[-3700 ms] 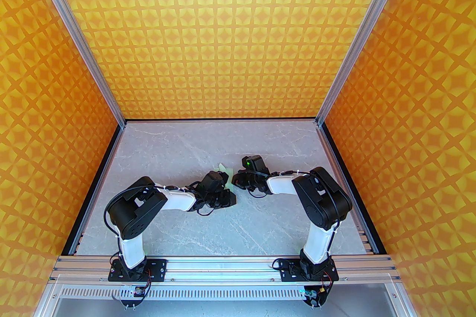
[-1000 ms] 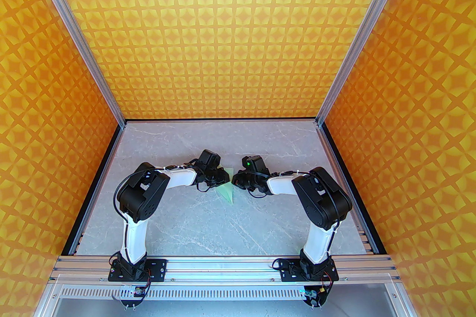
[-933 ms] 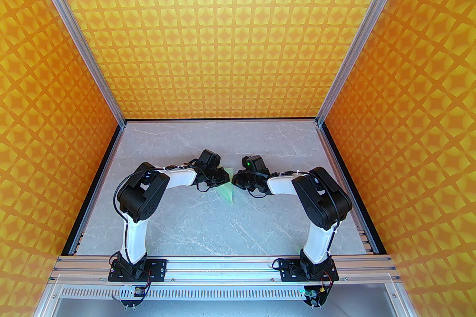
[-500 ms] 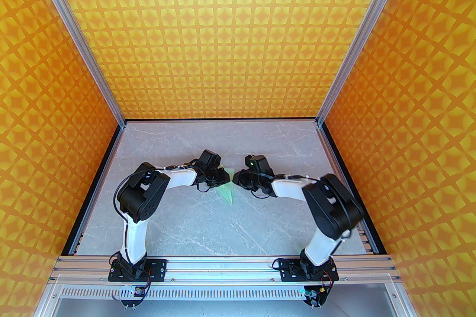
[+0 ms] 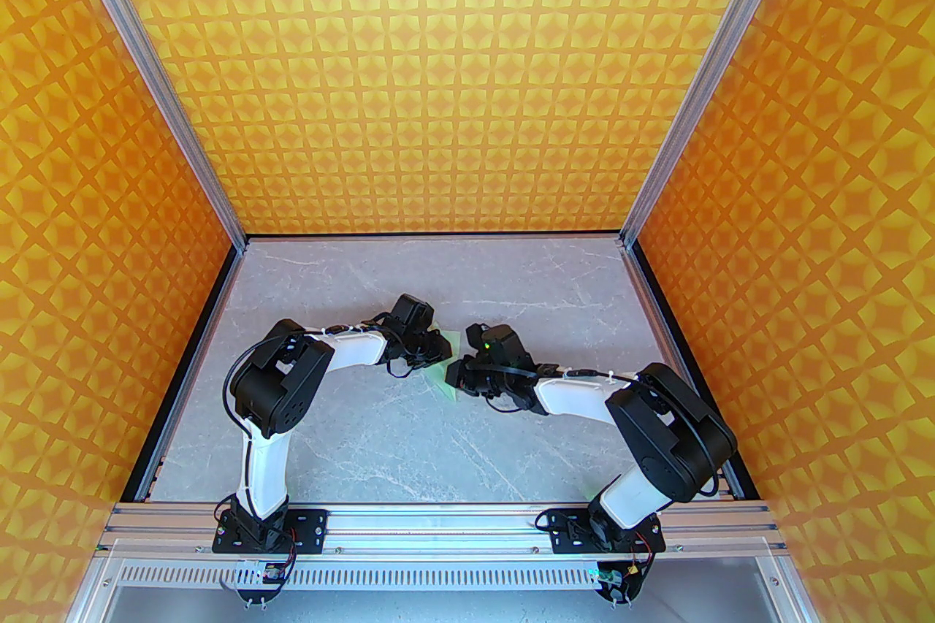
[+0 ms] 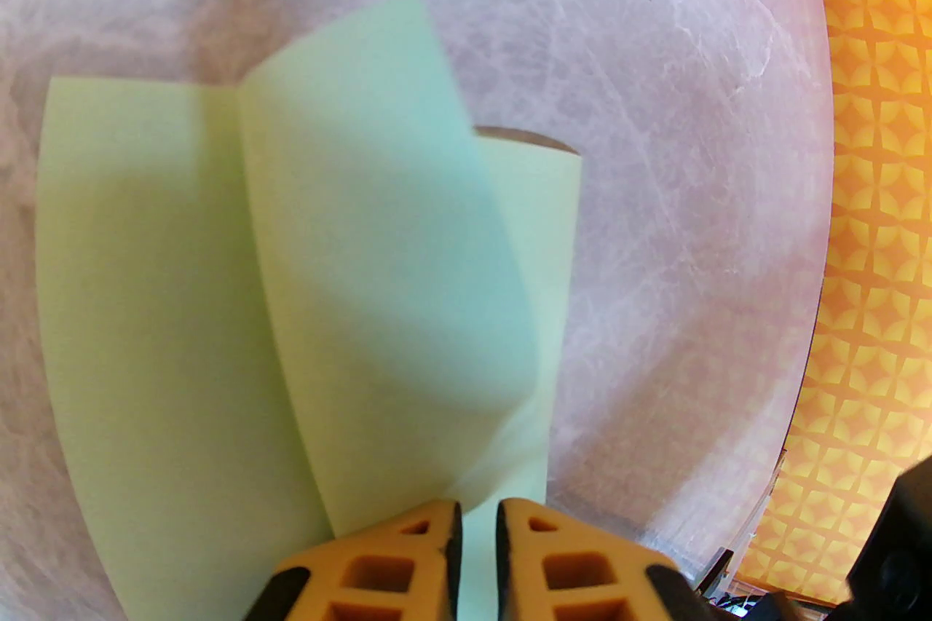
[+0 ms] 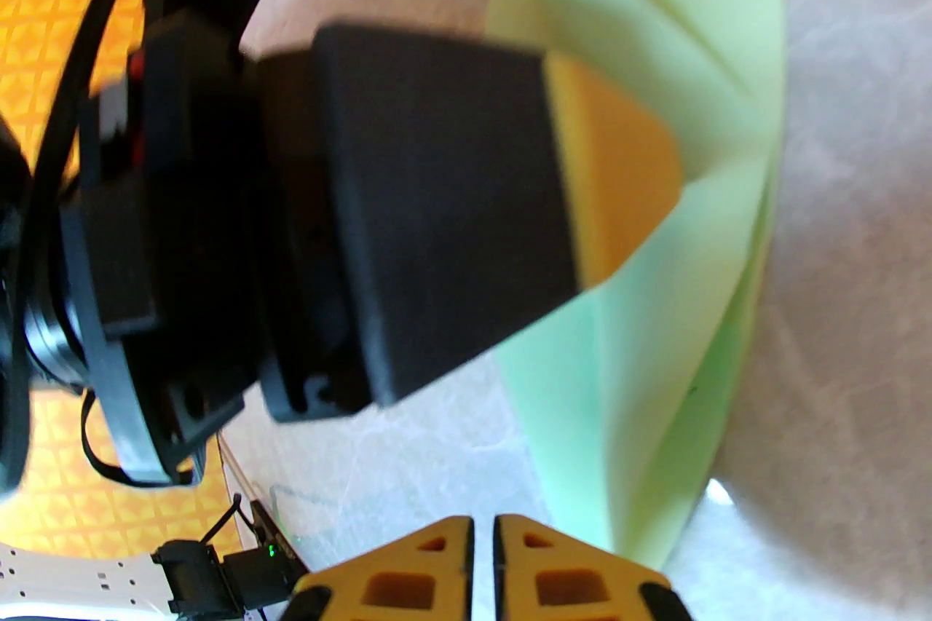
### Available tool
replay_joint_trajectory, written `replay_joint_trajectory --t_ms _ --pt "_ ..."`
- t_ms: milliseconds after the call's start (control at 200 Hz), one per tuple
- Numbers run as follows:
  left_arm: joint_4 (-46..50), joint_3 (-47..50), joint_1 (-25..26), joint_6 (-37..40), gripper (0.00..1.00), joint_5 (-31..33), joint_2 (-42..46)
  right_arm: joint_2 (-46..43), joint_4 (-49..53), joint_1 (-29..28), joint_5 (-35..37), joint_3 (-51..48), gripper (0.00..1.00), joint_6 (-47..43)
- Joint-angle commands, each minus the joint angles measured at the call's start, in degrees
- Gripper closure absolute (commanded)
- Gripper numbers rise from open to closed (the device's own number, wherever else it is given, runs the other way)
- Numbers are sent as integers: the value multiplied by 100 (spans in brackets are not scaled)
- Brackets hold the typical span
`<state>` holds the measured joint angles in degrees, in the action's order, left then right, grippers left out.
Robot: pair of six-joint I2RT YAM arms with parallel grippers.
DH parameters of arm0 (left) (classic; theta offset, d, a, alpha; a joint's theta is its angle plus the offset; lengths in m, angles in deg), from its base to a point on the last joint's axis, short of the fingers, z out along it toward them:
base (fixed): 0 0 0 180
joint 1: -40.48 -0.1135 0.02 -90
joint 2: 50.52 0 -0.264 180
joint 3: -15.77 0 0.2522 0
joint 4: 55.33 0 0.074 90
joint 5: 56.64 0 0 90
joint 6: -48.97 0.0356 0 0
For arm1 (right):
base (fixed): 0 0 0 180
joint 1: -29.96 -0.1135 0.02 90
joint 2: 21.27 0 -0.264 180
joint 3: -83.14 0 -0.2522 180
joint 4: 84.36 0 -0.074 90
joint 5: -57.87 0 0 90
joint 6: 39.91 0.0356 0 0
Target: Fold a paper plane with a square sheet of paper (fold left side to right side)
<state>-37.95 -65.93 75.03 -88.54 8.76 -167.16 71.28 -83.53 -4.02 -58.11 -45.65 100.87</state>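
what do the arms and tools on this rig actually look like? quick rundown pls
Left arm and right arm: white link shells, bulky black joint housings, thin black cables routed outside. Left tool and right tool: black bodies, orange wedge fingers with square cut-outs. Green LED on the right wrist.

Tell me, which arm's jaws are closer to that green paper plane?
Left. On the left arm the jaws are closed on the paper plane; on the right arm they sit shut just beside its pointed end, with nothing between them.
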Motion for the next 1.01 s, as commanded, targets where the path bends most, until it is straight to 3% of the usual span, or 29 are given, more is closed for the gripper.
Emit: replay_joint_trajectory --t_ms 0,380,625,1000 --pt "190 98 49 4 81 149 -61 79 -104 -4 -9 -98 88 63" --pt "186 116 46 13 81 149 -52 627 -136 -4 111 -141 88 158" --pt "226 39 28 35 77 153 132 852 311 -4 286 -203 100 187" --pt "-185 337 94 -350 77 -136 739 946 416 -3 344 -316 100 242"
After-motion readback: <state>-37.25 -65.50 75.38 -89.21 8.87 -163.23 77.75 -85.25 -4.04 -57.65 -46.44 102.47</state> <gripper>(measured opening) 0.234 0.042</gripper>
